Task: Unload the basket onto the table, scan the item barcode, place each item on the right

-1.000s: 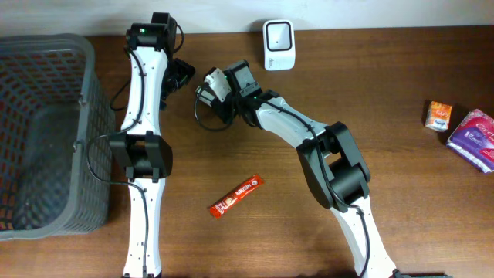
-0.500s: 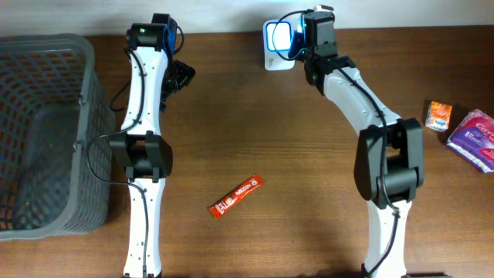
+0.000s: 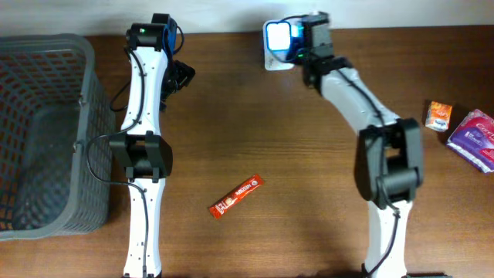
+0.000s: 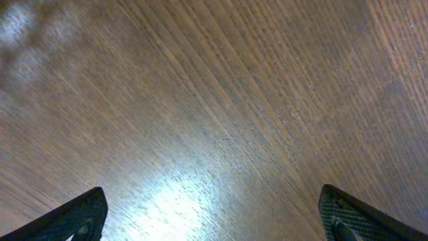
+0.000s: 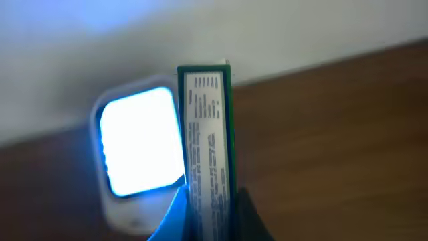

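Observation:
My right gripper (image 5: 210, 211) is shut on a thin flat item (image 5: 207, 134) with a green edge and a white panel of small print. It holds the item upright on its narrow side. Just behind and left of the item stands the white barcode scanner (image 5: 137, 140), its window glowing bright blue-white. From overhead the scanner (image 3: 276, 35) sits at the table's far edge with the right gripper (image 3: 302, 38) close against its right side. My left gripper (image 4: 214, 221) is open over bare wood with nothing between its fingers. Overhead, the left gripper (image 3: 179, 76) hangs at the back left.
A grey mesh basket (image 3: 46, 131) fills the left side of the table. A red snack bar (image 3: 237, 195) lies near the middle front. An orange packet (image 3: 438, 114) and a purple packet (image 3: 475, 137) lie at the right edge.
The right arm swung from the table's back middle over to the scanner, carrying the item. The scanner window lit up blue. The left arm stayed still.

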You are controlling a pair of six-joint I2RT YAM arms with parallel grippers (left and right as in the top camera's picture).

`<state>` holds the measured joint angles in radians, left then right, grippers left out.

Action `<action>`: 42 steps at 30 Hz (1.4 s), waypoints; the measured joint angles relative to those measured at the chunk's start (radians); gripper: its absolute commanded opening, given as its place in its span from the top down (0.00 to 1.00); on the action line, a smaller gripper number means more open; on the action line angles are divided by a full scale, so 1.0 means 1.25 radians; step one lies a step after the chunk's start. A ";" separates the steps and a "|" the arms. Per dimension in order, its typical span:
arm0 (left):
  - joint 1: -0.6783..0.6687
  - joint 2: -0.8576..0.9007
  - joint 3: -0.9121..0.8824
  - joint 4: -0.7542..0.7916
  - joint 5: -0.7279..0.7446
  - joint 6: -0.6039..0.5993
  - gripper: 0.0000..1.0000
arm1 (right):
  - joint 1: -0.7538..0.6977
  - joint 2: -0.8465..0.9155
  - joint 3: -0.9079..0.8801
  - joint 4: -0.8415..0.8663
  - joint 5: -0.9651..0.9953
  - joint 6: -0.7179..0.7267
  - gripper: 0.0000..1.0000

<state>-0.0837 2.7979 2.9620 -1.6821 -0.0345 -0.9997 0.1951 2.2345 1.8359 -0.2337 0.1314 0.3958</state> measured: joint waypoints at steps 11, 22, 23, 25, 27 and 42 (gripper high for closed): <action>-0.002 0.000 0.000 -0.001 0.000 0.000 0.01 | -0.506 -0.065 0.013 -0.504 0.162 0.004 0.88; -0.002 0.000 0.000 -0.001 0.000 0.000 0.01 | -0.567 -0.197 0.009 -0.663 0.137 -0.003 0.01; -0.002 0.001 0.000 0.001 0.000 0.000 0.01 | -0.567 -0.303 0.011 -0.738 0.047 -0.002 0.01; -0.002 0.001 0.000 0.000 0.000 0.000 0.01 | -0.563 -0.394 0.016 -0.823 -0.059 -0.002 0.01; -0.002 0.001 0.000 0.021 0.000 0.000 0.01 | -0.525 -0.424 0.015 -0.905 -0.135 -0.006 0.01; -0.219 -0.373 -0.060 -0.004 0.134 0.442 0.01 | -0.378 -0.596 -0.110 -0.928 -0.128 -0.087 0.01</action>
<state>-0.3569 2.3318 2.8864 -1.6867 0.1326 -0.4469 -0.2779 1.4895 1.6981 -1.3933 -0.0280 0.2874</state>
